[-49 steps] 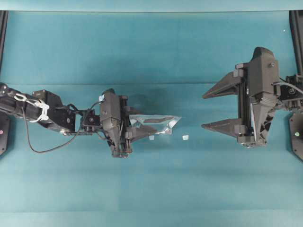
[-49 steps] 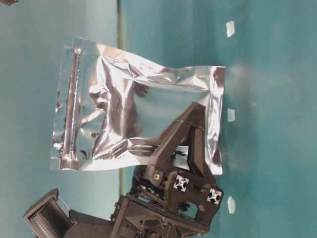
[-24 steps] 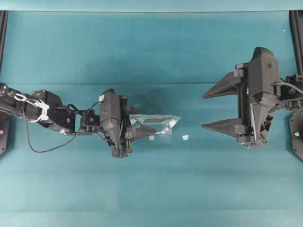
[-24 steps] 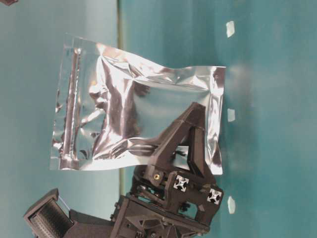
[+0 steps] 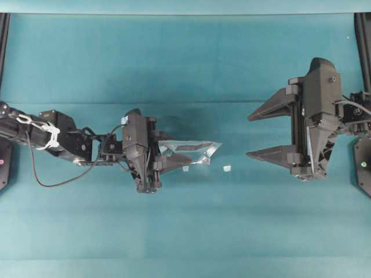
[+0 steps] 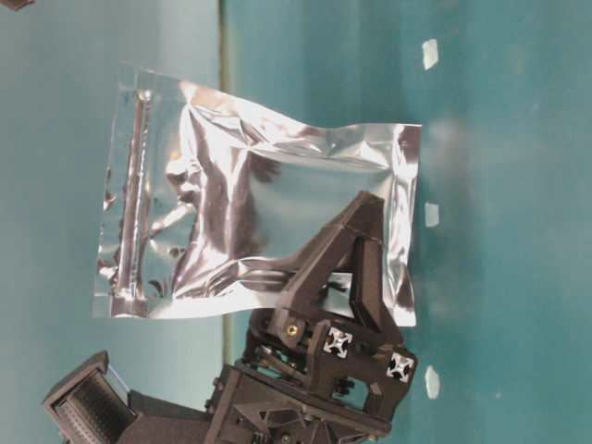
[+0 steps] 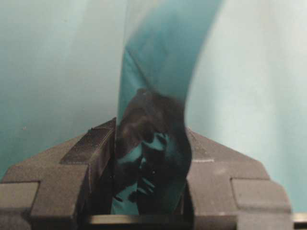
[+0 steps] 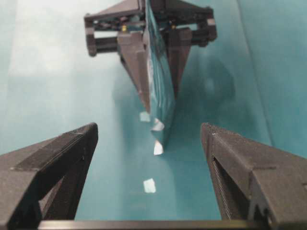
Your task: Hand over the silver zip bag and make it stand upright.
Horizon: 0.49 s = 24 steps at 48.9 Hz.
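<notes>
Pinching silver zip bag edge-on, left hand; right hand agape, well apart.

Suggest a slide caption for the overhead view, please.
Left gripper holds the silver zip bag; right gripper waits open opposite.

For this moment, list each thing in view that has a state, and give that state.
silver zip bag: clamped by the left gripper, held upright on the table, not yet handed over.
left gripper: shut on the bag.
right gripper: open wide, empty, facing the bag with a gap between.
pale bits: lying loose on the teal table.
</notes>
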Each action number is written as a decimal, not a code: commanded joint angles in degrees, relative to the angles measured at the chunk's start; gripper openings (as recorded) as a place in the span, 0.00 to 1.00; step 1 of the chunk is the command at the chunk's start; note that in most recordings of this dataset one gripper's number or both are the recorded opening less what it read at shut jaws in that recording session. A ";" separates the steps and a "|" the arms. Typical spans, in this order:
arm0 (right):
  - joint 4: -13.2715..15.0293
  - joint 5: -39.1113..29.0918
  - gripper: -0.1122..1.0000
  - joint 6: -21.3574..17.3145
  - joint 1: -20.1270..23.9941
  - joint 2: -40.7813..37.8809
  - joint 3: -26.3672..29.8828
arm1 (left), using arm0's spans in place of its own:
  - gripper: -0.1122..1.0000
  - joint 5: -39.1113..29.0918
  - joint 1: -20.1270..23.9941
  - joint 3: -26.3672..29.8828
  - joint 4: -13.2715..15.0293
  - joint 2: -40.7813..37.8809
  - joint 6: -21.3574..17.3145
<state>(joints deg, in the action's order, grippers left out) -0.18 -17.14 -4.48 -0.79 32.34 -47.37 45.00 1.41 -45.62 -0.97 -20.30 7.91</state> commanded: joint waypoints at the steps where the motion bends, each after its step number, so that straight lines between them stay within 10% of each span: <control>1: 0.09 0.53 0.95 -0.53 0.00 0.44 0.44 | 0.29 -0.18 -0.44 0.18 -0.18 0.44 -0.09; 24: 0.09 0.44 0.95 -0.44 0.00 0.44 0.44 | 0.29 -0.18 -0.70 0.18 -0.18 0.44 -0.62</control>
<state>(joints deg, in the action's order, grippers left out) -0.18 -17.14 -4.48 -0.79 32.34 -47.37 45.00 1.32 -45.53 -0.97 -20.30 7.38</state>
